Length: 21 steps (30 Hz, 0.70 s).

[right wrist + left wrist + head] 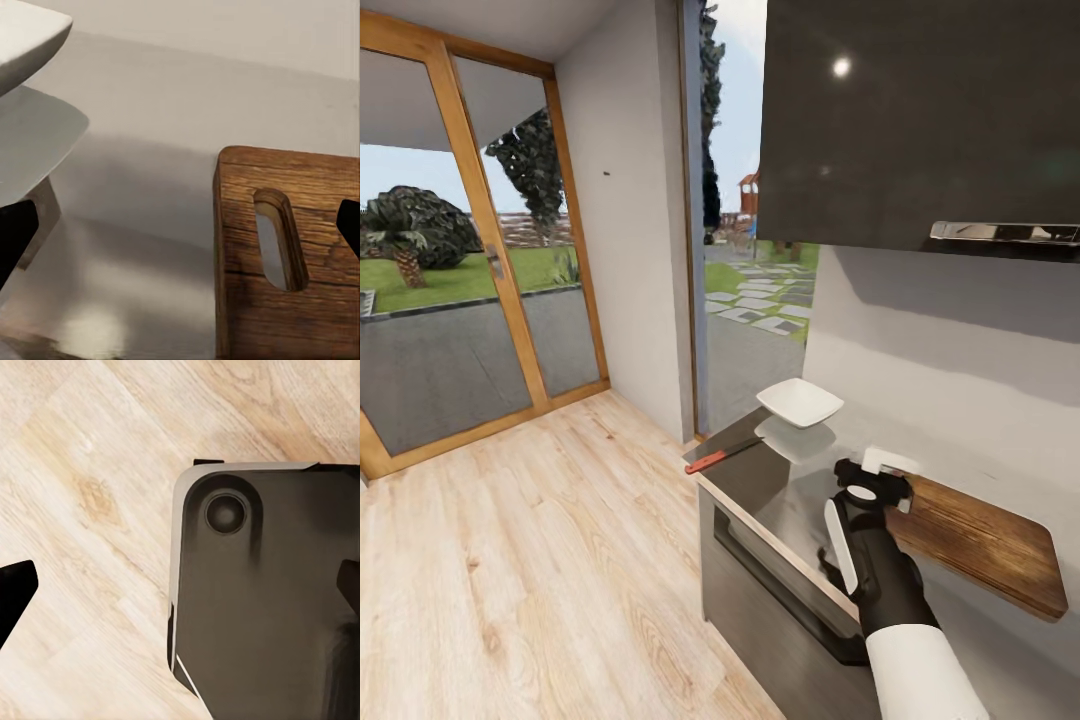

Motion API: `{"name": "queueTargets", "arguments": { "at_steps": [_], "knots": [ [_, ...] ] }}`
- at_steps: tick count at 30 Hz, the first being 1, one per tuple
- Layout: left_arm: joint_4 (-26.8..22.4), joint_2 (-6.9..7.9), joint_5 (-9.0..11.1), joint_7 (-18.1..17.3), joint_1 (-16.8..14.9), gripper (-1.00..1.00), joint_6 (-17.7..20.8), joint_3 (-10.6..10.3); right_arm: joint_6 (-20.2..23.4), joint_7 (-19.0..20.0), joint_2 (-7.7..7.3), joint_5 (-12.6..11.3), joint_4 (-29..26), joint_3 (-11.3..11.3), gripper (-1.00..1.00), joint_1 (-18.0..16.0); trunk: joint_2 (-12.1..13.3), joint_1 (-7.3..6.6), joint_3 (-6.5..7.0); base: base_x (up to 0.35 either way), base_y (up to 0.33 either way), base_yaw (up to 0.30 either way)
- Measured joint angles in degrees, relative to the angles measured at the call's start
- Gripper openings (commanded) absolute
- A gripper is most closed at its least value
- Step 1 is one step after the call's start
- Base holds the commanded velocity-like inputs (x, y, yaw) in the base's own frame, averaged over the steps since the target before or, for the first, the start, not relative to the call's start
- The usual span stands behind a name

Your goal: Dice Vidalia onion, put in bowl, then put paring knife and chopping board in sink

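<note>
Chopping board of brown wood lies flat on the glossy grey countertop, at the right of the head view, its near-right end reaching past the right arm. The right gripper hovers just over the board's left end, where the slot-shaped handle hole is cut. In the right wrist view the two dark fingertips stand wide apart at the picture's edges, with the bare worktop and the end of the board between them, so this gripper is spread open and grips nothing.

Farther along the worktop, to the left of the board and apart from it, the paring knife lies with its red handle over the worktop's left edge and its dark blade pointing in toward the wall. Just beyond the knife stands the shallow white bowl, mirrored in the shiny surface beneath it.

In the left wrist view the left gripper points down at the light wood floor and the robot's dark base; its fingertips are likewise far apart and hold nothing.

Beyond the worktop's far end are a pale wall, a wood-framed glass door and a garden outside.
</note>
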Motion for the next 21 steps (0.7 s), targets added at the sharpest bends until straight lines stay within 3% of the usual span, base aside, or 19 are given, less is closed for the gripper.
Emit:
{"name": "queueTargets", "arguments": {
  "at_steps": [12,21],
  "knots": [
    [0.0,0.0,0.0,0.0,0.02,1.0,0.05,0.0,1.51,1.82,-0.09,-0.41,0.35,0.0,1.0,0.0,0.0,0.0,0.0,0.0,-0.002,0.0],
    [0.01,0.0,0.0,-0.01,0.01,1.0,0.09,0.0,1.53,1.8,-0.4,-0.43,0.37,-0.01,1.0,-0.01,0.0,0.0,0.0,0.0,-0.181,0.0]
  ]
}}
